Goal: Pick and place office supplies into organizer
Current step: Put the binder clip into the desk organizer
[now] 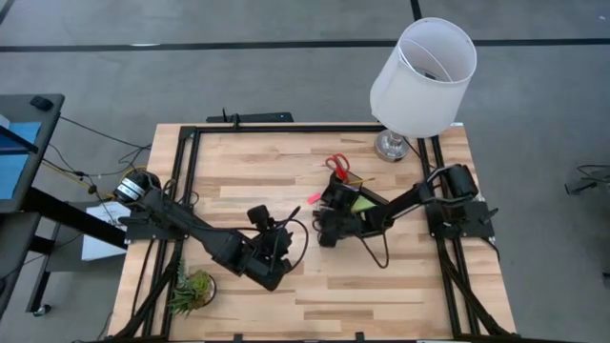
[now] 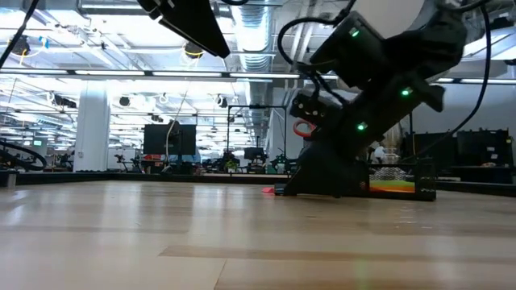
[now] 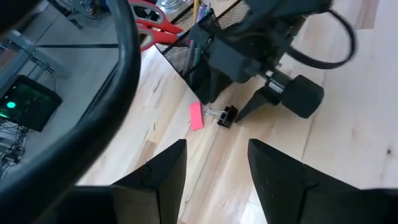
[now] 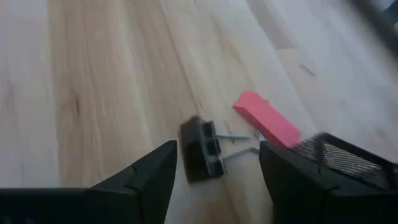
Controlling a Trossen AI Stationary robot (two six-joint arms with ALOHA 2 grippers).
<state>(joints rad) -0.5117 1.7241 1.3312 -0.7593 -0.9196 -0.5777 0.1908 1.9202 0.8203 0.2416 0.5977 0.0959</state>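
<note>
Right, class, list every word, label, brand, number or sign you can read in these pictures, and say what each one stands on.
None can be read.
The organizer, pink eraser, binder clip, scissors and lamp show no print.
Screens and signs in the room behind the table in the low view are too small to read.

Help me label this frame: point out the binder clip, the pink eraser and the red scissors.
binder clip [image 4: 202, 151]: right wrist view, on its black body.
pink eraser [image 4: 267, 119]: right wrist view, on its top face.
red scissors [image 3: 155, 23]: left wrist view, on a handle.
</note>
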